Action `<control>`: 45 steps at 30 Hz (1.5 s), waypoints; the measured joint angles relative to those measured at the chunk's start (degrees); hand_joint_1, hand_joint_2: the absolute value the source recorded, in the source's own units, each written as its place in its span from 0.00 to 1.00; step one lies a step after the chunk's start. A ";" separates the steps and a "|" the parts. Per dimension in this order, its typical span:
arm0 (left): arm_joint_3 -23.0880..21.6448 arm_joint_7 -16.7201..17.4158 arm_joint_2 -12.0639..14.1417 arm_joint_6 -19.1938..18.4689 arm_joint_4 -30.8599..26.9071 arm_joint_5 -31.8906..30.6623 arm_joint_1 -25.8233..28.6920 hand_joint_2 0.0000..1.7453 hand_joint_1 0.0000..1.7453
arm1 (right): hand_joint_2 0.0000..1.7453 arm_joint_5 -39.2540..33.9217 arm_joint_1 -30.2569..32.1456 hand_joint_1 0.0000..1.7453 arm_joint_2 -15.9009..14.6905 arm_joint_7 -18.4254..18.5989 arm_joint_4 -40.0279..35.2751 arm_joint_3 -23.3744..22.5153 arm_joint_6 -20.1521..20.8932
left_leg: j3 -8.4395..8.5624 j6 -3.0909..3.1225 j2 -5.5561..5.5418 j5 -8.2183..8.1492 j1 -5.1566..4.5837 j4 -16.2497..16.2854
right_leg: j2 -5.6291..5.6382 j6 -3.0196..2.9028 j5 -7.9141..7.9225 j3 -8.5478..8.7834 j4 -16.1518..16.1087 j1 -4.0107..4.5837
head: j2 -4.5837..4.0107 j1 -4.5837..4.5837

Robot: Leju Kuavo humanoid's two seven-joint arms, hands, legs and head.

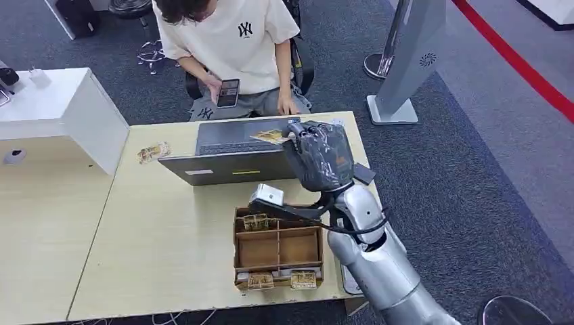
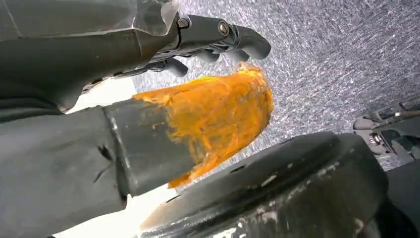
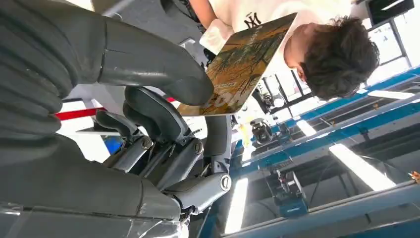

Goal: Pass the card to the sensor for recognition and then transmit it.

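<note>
My right hand (image 1: pixel 319 154) is raised above the open laptop (image 1: pixel 233 152) and pinches a yellow-brown picture card (image 1: pixel 273 136) that points toward the seated person (image 1: pixel 230 40). In the right wrist view the card (image 3: pixel 242 64) sits between the thumb (image 3: pixel 163 69) and a dark finger, with the person's head just beyond it. The small white camera sits on a black bracket fixed to my right arm, below and nearer than the hand. My left hand (image 2: pixel 124 99) hangs over grey carpet with an orange-taped thumb and holds nothing.
The person holds a phone (image 1: pixel 228 92) at the table's far edge. Another card (image 1: pixel 153 152) lies left of the laptop. The wooden box holds several cards. A white cabinet (image 1: pixel 61 115) stands at the left, a grey stand (image 1: pixel 406 61) to the far right.
</note>
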 joint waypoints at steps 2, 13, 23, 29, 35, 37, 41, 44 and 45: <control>-0.68 0.13 -0.02 -0.31 0.00 -0.61 -0.13 0.00 0.00 | 1.00 1.64 -2.27 1.00 1.03 1.03 2.95 0.35 -0.18 | 0.00 0.00 -0.01 0.00 0.00 0.00 | -0.01 0.00 0.00 0.00 0.00 0.00 | -0.02 0.02; -2.80 1.20 -0.50 -1.18 0.00 -1.59 -1.11 0.00 0.00 | 1.00 7.24 -10.10 1.00 6.56 4.02 19.70 2.82 -3.32 | -0.01 0.00 -0.03 0.00 0.00 0.00 | -0.03 0.00 0.00 -0.01 0.01 0.00 | 0.00 0.02; -3.71 1.31 -0.57 -1.18 0.00 -1.75 -1.19 0.00 0.00 | 1.00 7.71 -11.47 1.00 6.99 4.57 27.14 2.69 -4.48 | 0.00 0.00 -0.03 0.00 -0.01 0.02 | -0.01 0.00 0.00 -0.03 0.00 0.00 | 0.00 0.00; -3.80 1.29 -0.66 -1.20 0.00 -1.83 -1.19 0.00 0.00 | 1.00 8.26 -11.37 1.00 6.95 4.28 27.91 2.05 -4.48 | -0.01 0.00 -0.03 0.00 0.00 0.02 | -0.01 0.00 -0.01 -0.05 0.00 0.00 | 0.00 0.02; -3.80 1.20 -0.63 -1.27 0.00 -1.77 -1.20 0.00 0.00 | 1.00 8.41 -11.36 1.00 6.95 3.54 27.91 1.51 -4.48 | -0.01 0.00 -0.02 0.00 0.00 0.02 | 0.00 0.00 0.00 -0.05 0.00 0.00 | 0.00 0.02; -3.80 1.18 -0.55 -1.27 0.00 -1.75 -1.20 0.00 0.00 | 1.00 8.41 -11.36 1.00 6.95 3.43 27.91 1.46 -4.48 | -0.01 0.00 -0.02 0.00 0.00 0.02 | 0.00 0.00 0.00 -0.04 0.00 0.00 | -0.02 0.02; -3.80 1.18 -0.48 -1.25 0.00 -1.64 -1.20 0.00 0.00 | 1.00 8.41 -11.30 1.00 6.95 3.32 27.91 1.27 -4.48 | -0.01 0.00 -0.02 0.00 -0.01 0.02 | 0.00 0.00 0.00 -0.05 0.00 0.00 | 0.00 0.02; -3.80 1.18 -0.46 -1.25 0.00 -1.64 -1.20 0.00 0.00 | 1.00 8.61 -11.25 1.00 6.95 3.30 27.91 1.20 -4.48 | -0.01 0.00 -0.02 0.00 -0.01 0.02 | 0.00 0.00 0.00 -0.05 0.00 0.00 | 0.00 0.02; -3.80 1.18 -0.44 -1.25 0.00 -1.64 -1.20 0.00 0.00 | 1.00 8.81 -11.20 1.00 6.95 3.32 27.91 1.20 -4.48 | -0.01 0.00 -0.02 0.00 -0.01 0.02 | 0.00 0.00 -0.01 -0.05 0.00 0.00 | 0.00 0.00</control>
